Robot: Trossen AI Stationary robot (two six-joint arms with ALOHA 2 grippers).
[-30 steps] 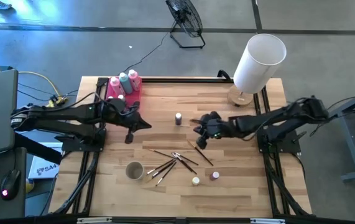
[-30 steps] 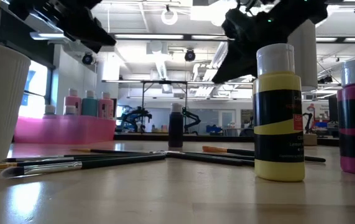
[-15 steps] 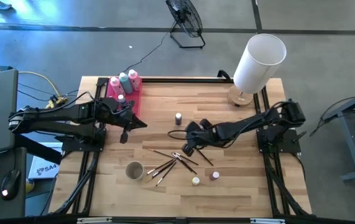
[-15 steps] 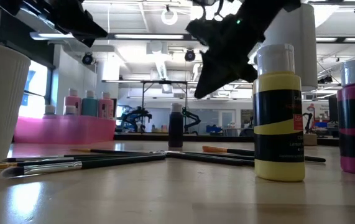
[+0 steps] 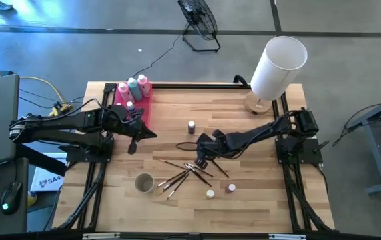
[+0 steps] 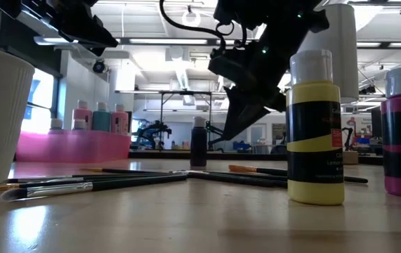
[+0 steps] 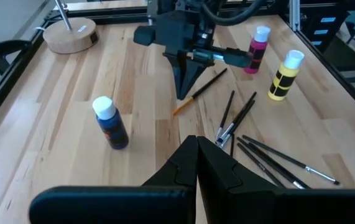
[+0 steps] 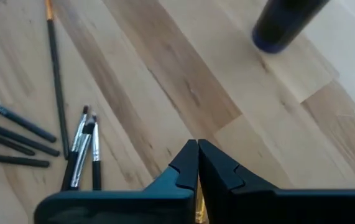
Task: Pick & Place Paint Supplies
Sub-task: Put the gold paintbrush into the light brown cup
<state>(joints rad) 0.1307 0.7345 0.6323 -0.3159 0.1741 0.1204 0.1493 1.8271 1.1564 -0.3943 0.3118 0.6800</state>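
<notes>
The right claw [image 5: 199, 160], fingers together and empty, hung just above the brushes [image 5: 187, 172] scattered on the tabletop [image 5: 257, 200], probably starting a brush pick, which called for parting the fingers before descending.

Two dark, matte-black jointed arms, each built of boxy segments on a black frame base. Left gripper [image 5: 134, 142] and right gripper [image 5: 199, 159] each end in two flat, tapering black fingers [image 7: 217, 172] whose inner edges meet in a straight seam. A black crossbar sits behind the jaws. Black cables loop above the right wrist, beside a small green light.
</notes>
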